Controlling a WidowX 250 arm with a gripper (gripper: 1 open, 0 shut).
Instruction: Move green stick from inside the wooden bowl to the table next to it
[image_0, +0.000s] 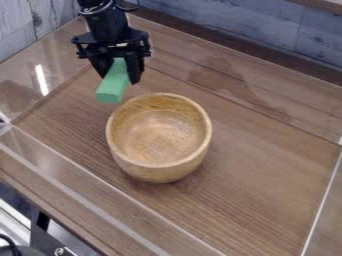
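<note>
The jaws are clamped on the green stick (115, 81), its long axis near upright in view, beside the bowl's (159, 138) far-left rim, so lowering should meet bare tabletop (67, 122).

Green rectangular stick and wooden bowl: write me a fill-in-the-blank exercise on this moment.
The bright green elongated stick is held by the black ____.
The round, light tan wooden bowl has ____ inside it.
The bowl stands on the brown wood-grain ____.

Missing words: gripper; nothing; table.
</note>
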